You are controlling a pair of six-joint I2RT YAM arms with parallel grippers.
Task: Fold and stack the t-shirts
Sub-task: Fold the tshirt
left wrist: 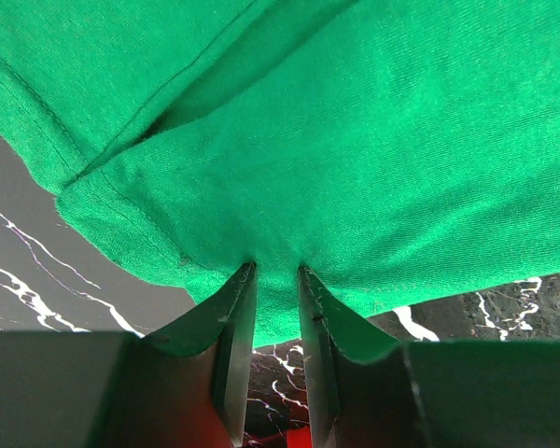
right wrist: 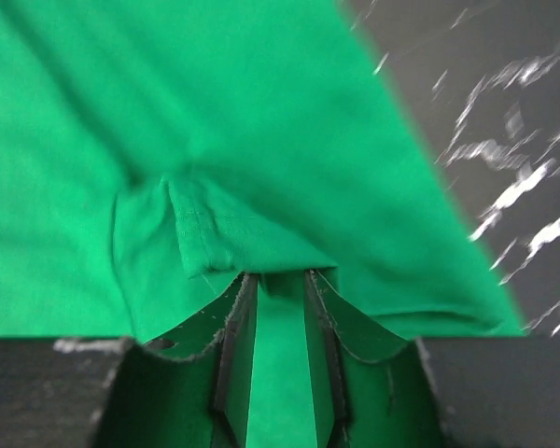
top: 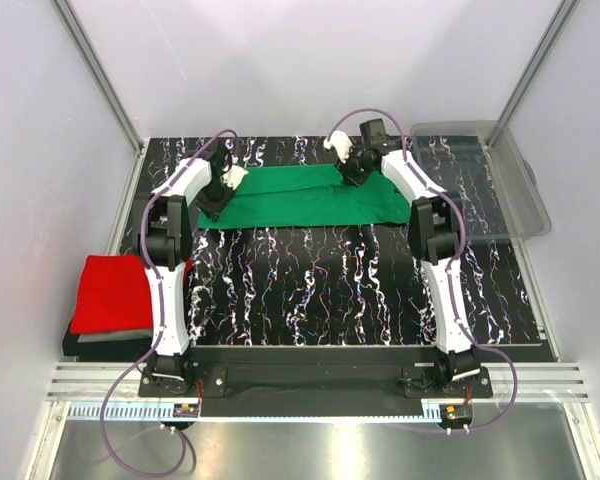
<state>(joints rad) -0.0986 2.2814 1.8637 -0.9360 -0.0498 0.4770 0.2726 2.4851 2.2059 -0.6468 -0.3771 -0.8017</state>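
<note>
The bright green t-shirt lies as a wide folded band across the far part of the table. My left gripper is at its left end, shut on the cloth edge; in the left wrist view the green t-shirt is pinched between the tips of the gripper. My right gripper is at the shirt's far edge toward the right, part open just above a bunched fold of the green t-shirt, with a clear gap between the gripper's tips. A folded red t-shirt lies on a folded grey one at the near left.
A clear plastic bin stands at the far right, partly off the black marbled table. White walls and metal posts close in the back and sides. The red and grey stack overhangs the table's left edge.
</note>
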